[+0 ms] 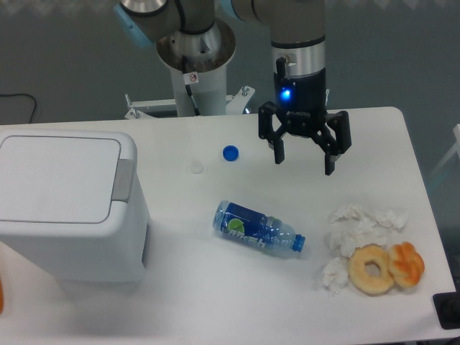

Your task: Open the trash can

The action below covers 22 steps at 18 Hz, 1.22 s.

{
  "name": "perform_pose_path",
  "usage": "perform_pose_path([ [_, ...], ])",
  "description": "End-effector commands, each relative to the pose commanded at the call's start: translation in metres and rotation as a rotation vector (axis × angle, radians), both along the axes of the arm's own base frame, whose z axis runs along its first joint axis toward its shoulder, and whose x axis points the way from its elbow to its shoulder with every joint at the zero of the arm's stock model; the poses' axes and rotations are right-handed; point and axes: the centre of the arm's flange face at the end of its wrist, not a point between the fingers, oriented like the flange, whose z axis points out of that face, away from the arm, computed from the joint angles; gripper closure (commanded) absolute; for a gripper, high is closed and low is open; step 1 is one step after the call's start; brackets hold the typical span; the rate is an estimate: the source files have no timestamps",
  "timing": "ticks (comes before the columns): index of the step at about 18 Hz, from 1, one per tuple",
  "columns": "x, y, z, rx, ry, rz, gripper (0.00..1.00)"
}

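Trash can [65, 208] lid down, contents hidden; sits far left of gripper [305, 156], fingers spread w/ nothing between.

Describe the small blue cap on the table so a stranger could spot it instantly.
Start from the big white trash can at the table's left end and look right, past its grey tab. The blue cap lies alone on bare table, between the can and the open gripper. It is the only small round solid-blue piece, beyond the lying bottle.

white table [215, 287], trash can [65, 208], bottle [257, 228], doughnut [371, 269]
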Motion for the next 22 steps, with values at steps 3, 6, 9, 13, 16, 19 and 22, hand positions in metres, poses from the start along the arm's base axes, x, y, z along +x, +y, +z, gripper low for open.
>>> perform_pose_path([
  [3,0.001,0.0,0.004,0.002,0.006,-0.001,0.0],
  [6,0.002,-0.001,0.006,0.016,-0.004,0.002,0.0],
  [9,0.002,0.0,0.007,0.06,-0.033,-0.01,0.0],
  [13,0.003,0.0,0.007,0.081,-0.055,0.018,0.0],
  [16,0.005,0.001,0.009,0.095,-0.061,0.014,0.0],
  [19,0.006,0.002,0.01,0.11,-0.081,0.049,0.0],
  [22,0.008,0.004,0.011,0.118,-0.091,0.065,0.0],
])
